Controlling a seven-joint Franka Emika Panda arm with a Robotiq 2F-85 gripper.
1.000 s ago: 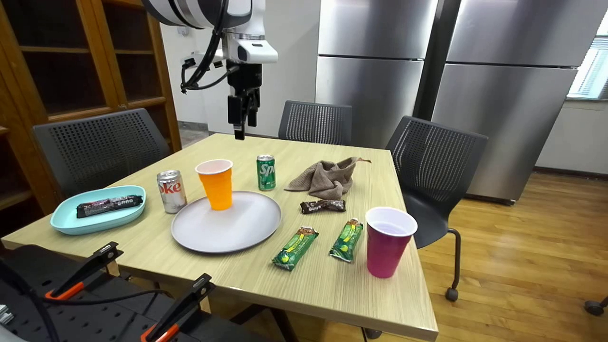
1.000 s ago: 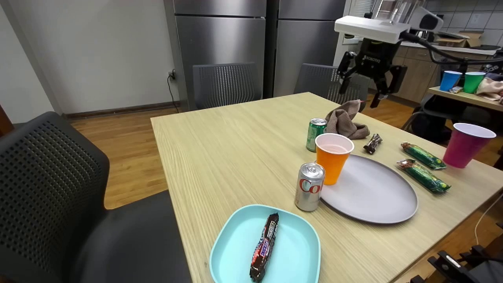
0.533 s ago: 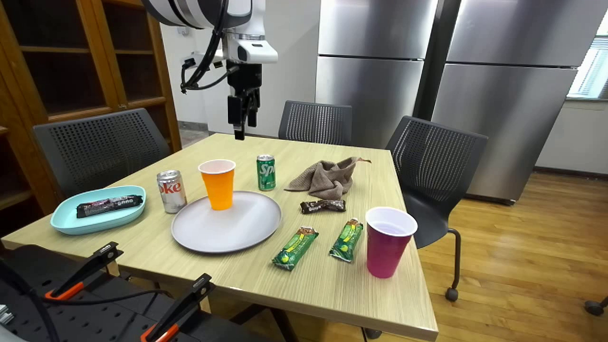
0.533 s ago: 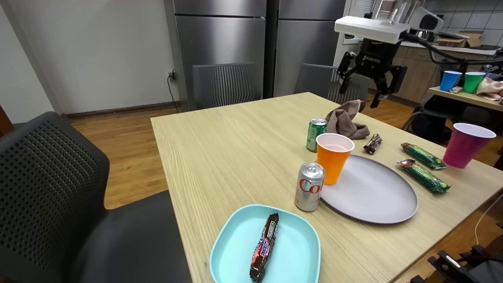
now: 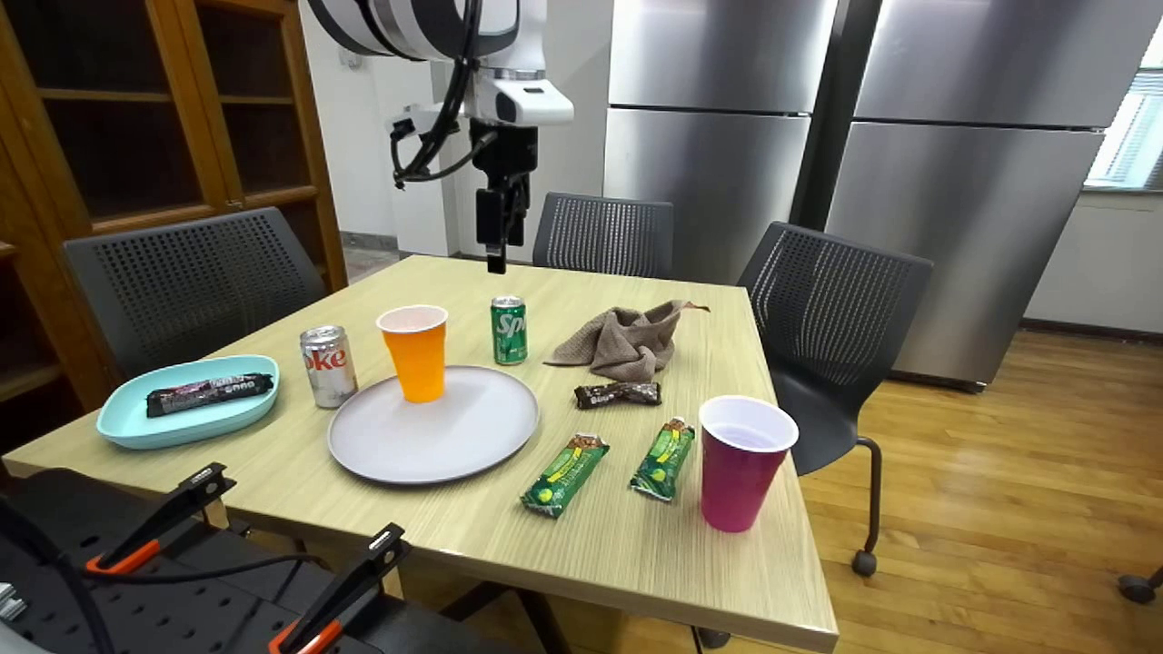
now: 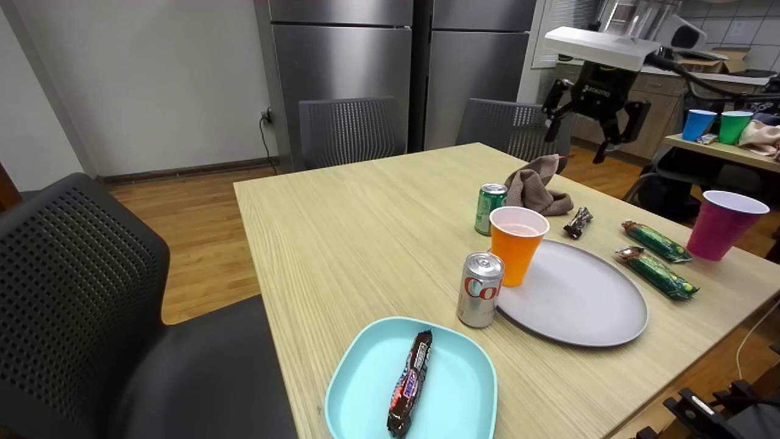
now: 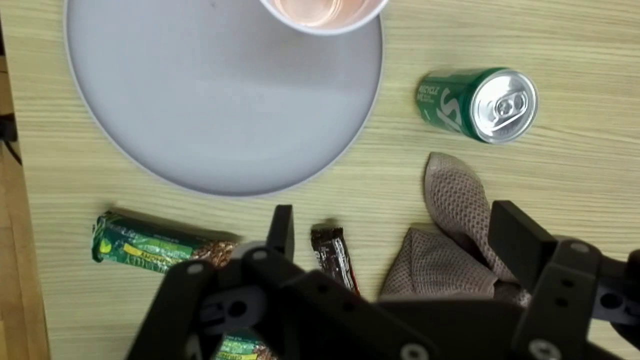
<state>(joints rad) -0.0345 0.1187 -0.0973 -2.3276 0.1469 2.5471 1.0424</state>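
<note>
Gripper (image 6: 576, 145) parted wide in midair above brown cloth (image 5: 625, 343) and dark-wrapped bar (image 5: 618, 394) on pale wood-grained table (image 6: 365, 231), near gray plate (image 7: 225, 105) and green can (image 7: 452, 105). Around table, mesh-backed chairs (image 5: 836, 304); beyond, steel refrigerators (image 5: 709, 191) on honey-toned plank floor (image 5: 1008, 509).

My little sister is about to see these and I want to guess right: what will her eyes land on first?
Probably the bright orange cup, standing on the grey plate on the table. Next might be the black claw, hanging open above the table with nothing in it. The pink cup near one table edge and the blue tray near the opposite edge, with a candy bar in it, may catch her eye too.
</note>
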